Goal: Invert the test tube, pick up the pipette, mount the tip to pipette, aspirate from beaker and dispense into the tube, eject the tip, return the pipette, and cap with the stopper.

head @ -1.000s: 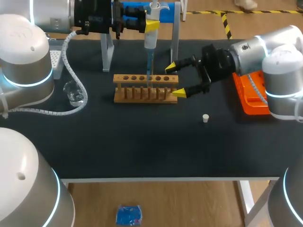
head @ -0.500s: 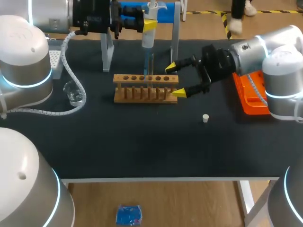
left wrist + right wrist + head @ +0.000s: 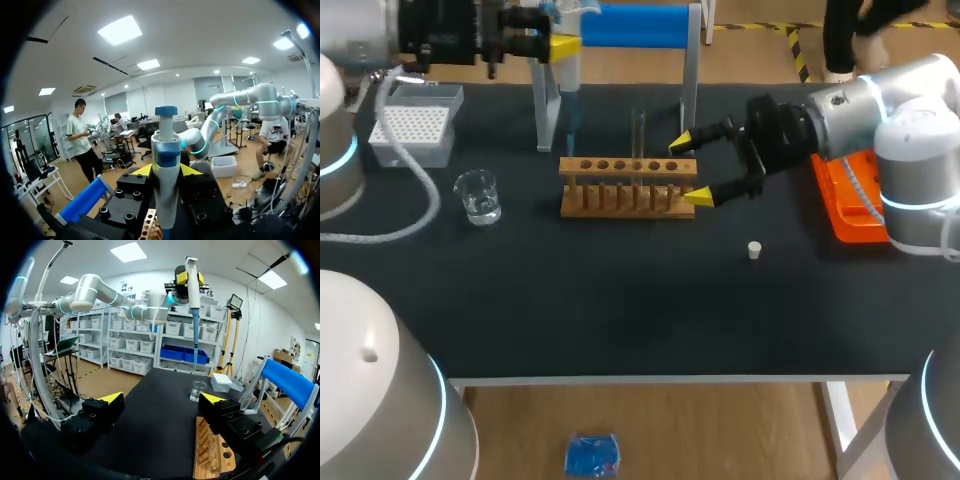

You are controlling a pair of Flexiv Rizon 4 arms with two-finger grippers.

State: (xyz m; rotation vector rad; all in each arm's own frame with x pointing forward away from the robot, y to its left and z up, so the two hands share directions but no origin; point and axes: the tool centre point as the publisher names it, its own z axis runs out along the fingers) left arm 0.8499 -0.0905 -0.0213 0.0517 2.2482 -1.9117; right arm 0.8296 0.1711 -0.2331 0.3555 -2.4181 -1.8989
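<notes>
Here the pipette (image 3: pixel 567 75) hangs upright in the left jaws, which are closed on its upper body, a yellow fingertip (image 3: pixel 142 170) showing on either side of it. It has a white barrel, a blue collar and a blue plunger knob, and it narrows to a slim bluish tip at the lower end. It is held above the counter (image 3: pixel 620 310) near the far edge, left of centre and just beside the left leg of the blue-barred stand (image 3: pixel 640 25). The tip box (image 3: pixel 412 125) sits in the far left corner. The beaker (image 3: pixel 478 195), with clear liquid in it, stands nearer the middle of the left side, well apart from the pipette.

The wooden rack (image 3: pixel 628 185) lies towards the far edge at centre. One glass test tube (image 3: pixel 638 135) stands upright in a hole right of its middle. The right jaws are spread wide and grip nothing. Their fingertips (image 3: pixel 700 198) flank the rack's right end on the far and near sides, and whether they touch it cannot be told.

The white stopper (image 3: pixel 754 250) stands alone right of centre. An orange tray (image 3: pixel 845 215) lies at the right edge, partly under the right arm (image 3: pixel 880 110). A broad stretch of black counter runs from the rack to the near edge.
</notes>
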